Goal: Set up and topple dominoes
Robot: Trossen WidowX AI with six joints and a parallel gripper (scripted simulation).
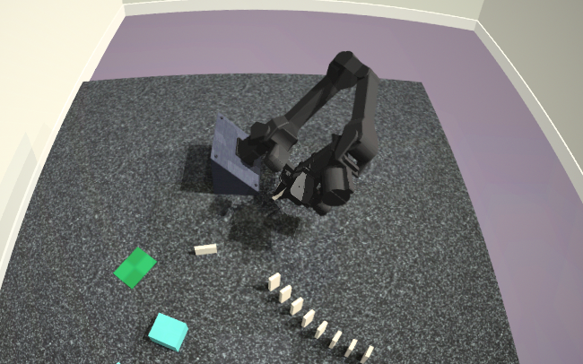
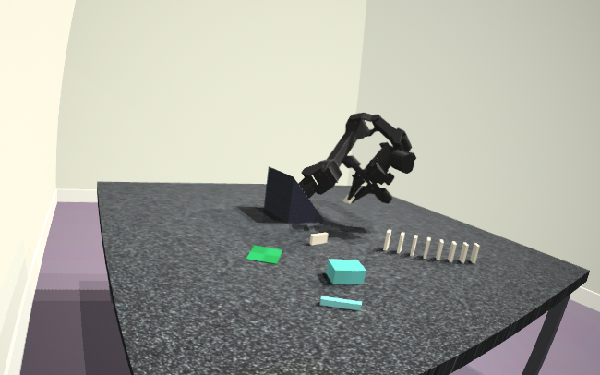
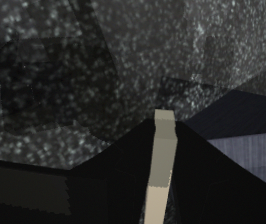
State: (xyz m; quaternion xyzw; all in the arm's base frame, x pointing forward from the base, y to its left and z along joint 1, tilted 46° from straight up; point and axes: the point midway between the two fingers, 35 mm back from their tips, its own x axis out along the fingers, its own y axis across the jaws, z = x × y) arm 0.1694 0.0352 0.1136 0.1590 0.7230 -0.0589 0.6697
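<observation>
My gripper (image 1: pixel 279 193) (image 2: pixel 349 198) (image 3: pixel 162 129) is shut on a cream domino (image 1: pixel 277 195) (image 2: pixel 348 201) (image 3: pixel 162 162), held in the air beside the dark wedge base and tilted. Several cream dominoes stand in an evenly spaced, slightly curved row; its end near the robot is one domino (image 1: pixel 274 281) (image 2: pixel 387 240) and its far end another domino (image 1: pixel 367 354) (image 2: pixel 474 253). The gripper is away from the row, on the robot's side. Another cream domino (image 1: pixel 205 249) (image 2: pixel 318 238) lies on its long edge, left of the row. The row is out of the wrist view.
The dark wedge base (image 1: pixel 235 178) (image 2: pixel 279 198) (image 3: pixel 234 112) carries the arm. A flat green square (image 1: pixel 134 267) (image 2: pixel 264 254) lies left of the loose domino. A turquoise block (image 1: pixel 168 331) (image 2: pixel 345 272) and a turquoise bar (image 2: pixel 341 303) lie toward the front.
</observation>
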